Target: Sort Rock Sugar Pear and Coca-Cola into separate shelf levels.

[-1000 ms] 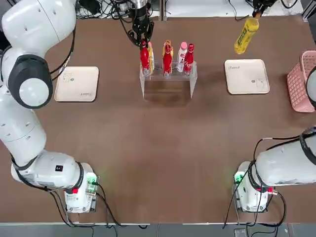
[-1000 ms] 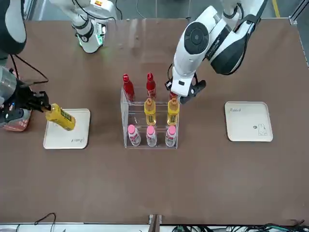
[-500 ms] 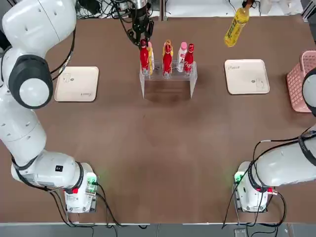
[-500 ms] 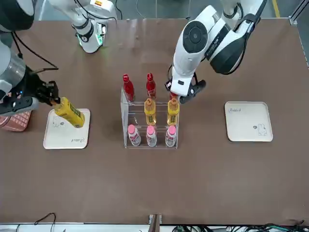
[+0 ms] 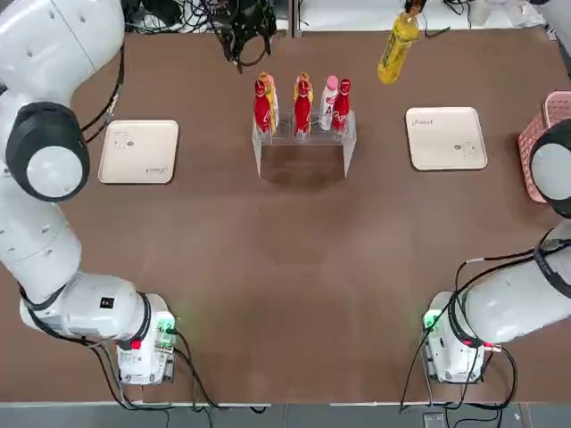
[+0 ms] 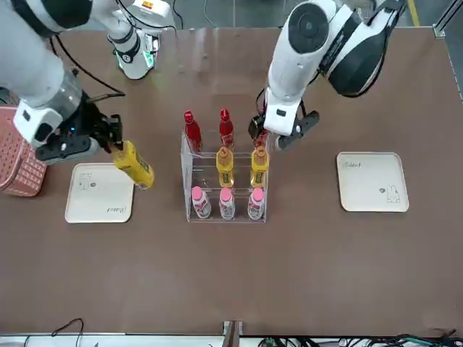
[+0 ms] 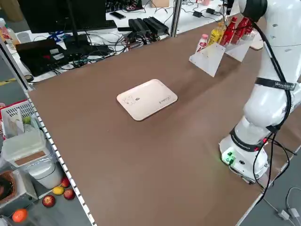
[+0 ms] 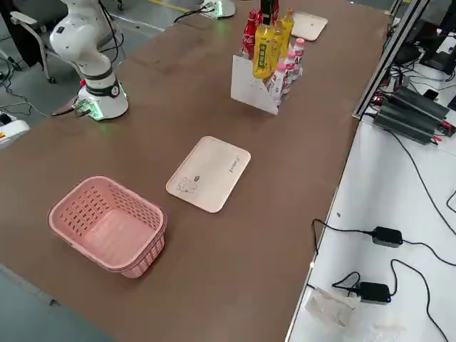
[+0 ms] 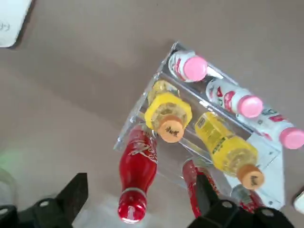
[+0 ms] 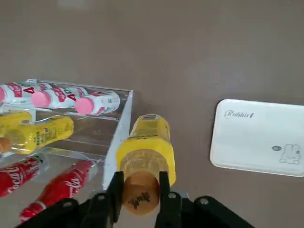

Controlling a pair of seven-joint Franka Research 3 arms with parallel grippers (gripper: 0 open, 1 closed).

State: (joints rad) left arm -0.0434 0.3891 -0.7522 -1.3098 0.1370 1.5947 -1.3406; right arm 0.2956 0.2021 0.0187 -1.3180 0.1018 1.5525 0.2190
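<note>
From the front view I read the clear stand (image 6: 224, 181) near the worktop (image 6: 289, 275) centre. 3 red Coca-Cola bottles stand along its back: 2 show fully, the left one (image 6: 192, 130) and the middle one (image 6: 226, 128); the 3rd (image 6: 260, 139) is mostly covered by my left hand (image 6: 282, 134). 2 yellow Rock Sugar Pear bottles (image 6: 225, 166) stand in the middle row, and 3 pink-capped bottles (image 6: 226, 204) at the front.

My left hand, at 1 o'clock of the stand, has its fingers spread wide and grips nothing, just above the 3rd red bottle.

My right hand (image 6: 108, 134), at 9 o'clock of the stand, is clamped on the cap end of a 3rd yellow bottle (image 6: 134, 165), upright in the air between the beige tray (image 6: 98, 206) and the stand.

By my judgement the reds are placed; this yellow bottle is left to seat.

Which level each row sits on I cannot tell. The pink basket (image 6: 18, 152) is cut off by the frame.
</note>
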